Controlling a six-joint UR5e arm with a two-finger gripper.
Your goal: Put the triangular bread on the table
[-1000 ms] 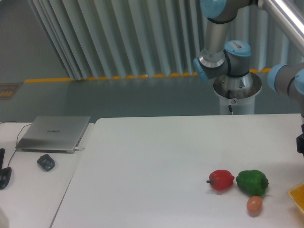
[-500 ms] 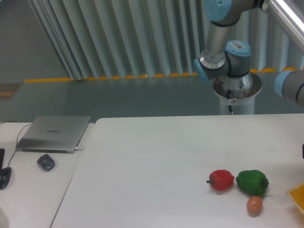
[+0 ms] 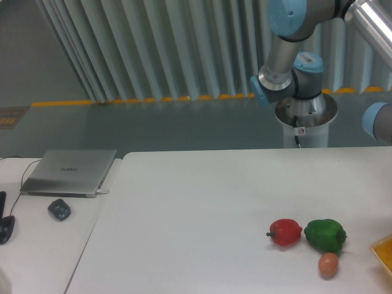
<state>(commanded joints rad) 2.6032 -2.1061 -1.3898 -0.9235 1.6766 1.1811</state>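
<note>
The white table [image 3: 196, 208] fills the lower part of the camera view. At its far right edge, a golden-yellow piece with a paler rim [image 3: 383, 251] pokes into the frame. Most of it is cut off, so I cannot tell whether it is the triangular bread. Only the robot arm's links and blue joints [image 3: 288, 73] show, behind the table at the upper right, with another joint [image 3: 378, 119] at the right edge. The gripper is outside the frame.
A red pepper [image 3: 285, 232], a green pepper [image 3: 325, 235] and a small orange-brown egg-shaped item [image 3: 328, 264] lie together at the front right. On the adjoining desk to the left sit a closed laptop [image 3: 70, 172] and a dark mouse [image 3: 59, 209].
The dark gripper part seen at the right edge one second ago has left the frame. The arm's right-hand joint has shifted further right. The objects on the table have not moved.
</note>
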